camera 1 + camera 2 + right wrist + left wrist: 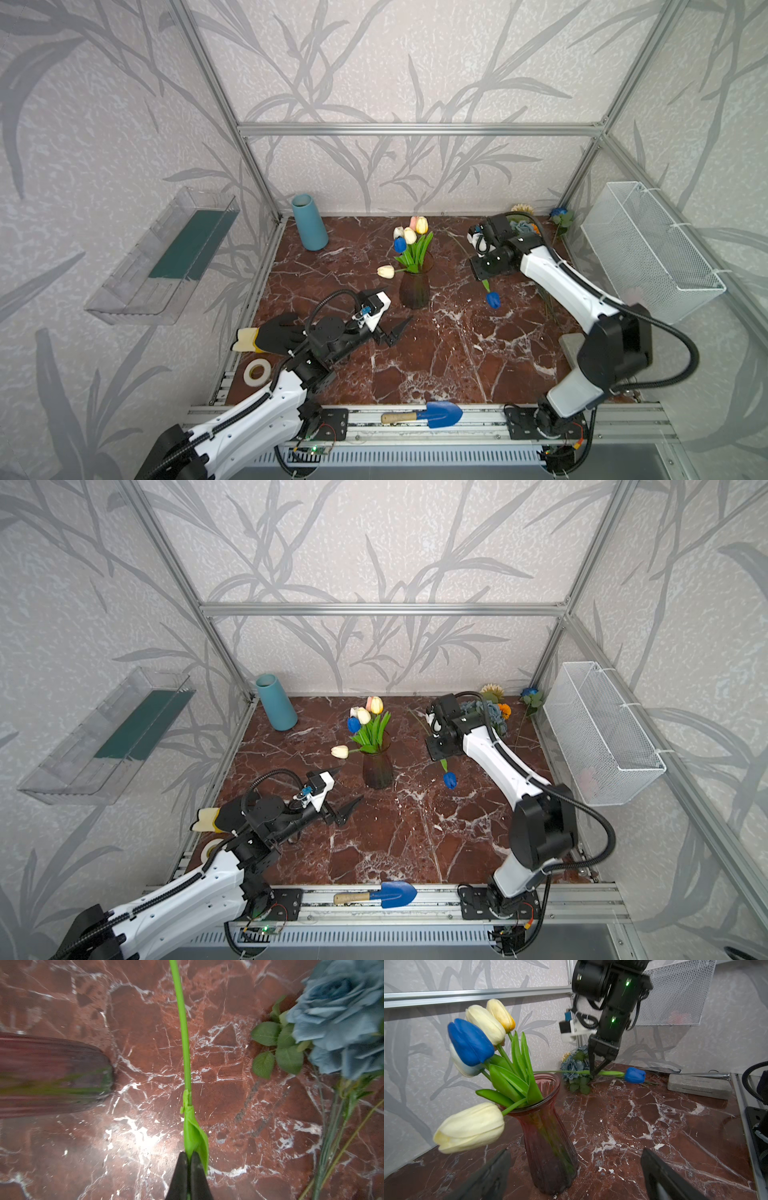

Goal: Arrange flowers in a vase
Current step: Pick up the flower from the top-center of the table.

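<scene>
Blue tulip (635, 1075) is hanging crosswise in the right pincer (595, 1073), which is clamping tight on the stem where the leaf wraps it, a little behind the bloom. It is sitting on the right-arm side of the red vase (550, 1147), with the bare stem end pointing to the back of the table and the bloom pointing to the front. I am judging it lifted clear of the surface (436, 365), but am not certain.

Handling: I am reading it as light, with a rubbery stem that is bowing slightly along its length. That long free end is probably going to wobble when swung. The leaf sheath is looking soft and could be sliding under the pads; bare stem nearer the middle would be giving better control of the tip. I am treating the bloom as squashy and no place to grip.

Left pincer (392, 307) is standing wide apart and empty, just in front of the vase.

In the way: the tulips (409, 237) in the vase are fanning leaves over much of its mouth, and one cream head is drooping over the rim on the left-arm side. I am taking the vase for glass, narrow-waisted and easy to tip. Dusty-blue roses (342, 1012) are lying beyond the held stem, farther from the vase.
</scene>
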`<state>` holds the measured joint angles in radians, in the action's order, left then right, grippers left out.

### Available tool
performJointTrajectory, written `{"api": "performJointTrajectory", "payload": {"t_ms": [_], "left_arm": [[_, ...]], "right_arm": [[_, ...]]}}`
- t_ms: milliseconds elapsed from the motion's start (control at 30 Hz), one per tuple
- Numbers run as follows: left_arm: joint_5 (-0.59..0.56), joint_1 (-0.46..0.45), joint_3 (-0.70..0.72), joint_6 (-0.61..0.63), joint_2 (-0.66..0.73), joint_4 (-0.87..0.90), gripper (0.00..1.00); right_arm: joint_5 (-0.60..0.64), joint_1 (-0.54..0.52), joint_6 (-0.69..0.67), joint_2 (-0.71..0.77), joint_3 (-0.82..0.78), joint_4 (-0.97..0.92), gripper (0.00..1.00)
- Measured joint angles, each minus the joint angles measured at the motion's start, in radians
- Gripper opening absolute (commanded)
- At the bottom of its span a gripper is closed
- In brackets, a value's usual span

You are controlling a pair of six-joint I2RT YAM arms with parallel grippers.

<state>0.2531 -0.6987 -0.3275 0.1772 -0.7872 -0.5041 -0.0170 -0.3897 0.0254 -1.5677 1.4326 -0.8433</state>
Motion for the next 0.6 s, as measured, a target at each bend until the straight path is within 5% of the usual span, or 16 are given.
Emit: {"api": "performJointTrajectory", "payload": {"t_ms": [300, 600], "left_arm": [[-0.057, -0.134, -0.166, 0.191, -0.039, 0.114, 0.93], [-0.114, -0.163, -0.169, 0.264, -0.062, 0.118, 0.87]], "right_arm": [[0.047, -0.278, 0.002, 0.234, -0.006, -0.181, 0.05], [0.17, -0.292, 0.018, 0.405, -0.023, -0.24, 0.07]]}}
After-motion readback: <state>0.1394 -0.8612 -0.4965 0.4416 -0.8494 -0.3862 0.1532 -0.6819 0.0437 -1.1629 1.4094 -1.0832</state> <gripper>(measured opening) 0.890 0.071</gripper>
